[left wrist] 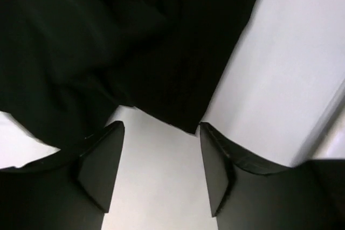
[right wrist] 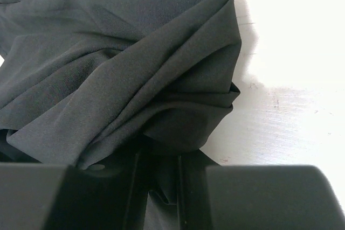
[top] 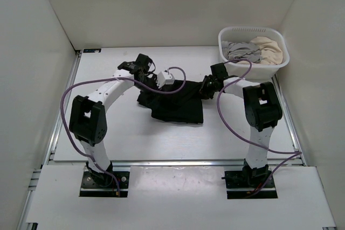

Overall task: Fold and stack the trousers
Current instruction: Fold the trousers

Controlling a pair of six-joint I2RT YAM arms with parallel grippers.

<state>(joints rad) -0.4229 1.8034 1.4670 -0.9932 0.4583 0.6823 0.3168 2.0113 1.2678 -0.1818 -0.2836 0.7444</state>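
The black trousers lie bunched in the middle of the white table. My left gripper sits at their far left edge. In the left wrist view it is open, with bare table between the fingers and the trousers' hem just beyond the fingertips. My right gripper is at the trousers' right edge. In the right wrist view it is shut on a fold of the trousers, and the cloth drapes in creases over the fingers.
A white laundry basket with grey and cream clothes stands at the back right corner. White walls enclose the table on three sides. Purple cables loop off both arms above the table.
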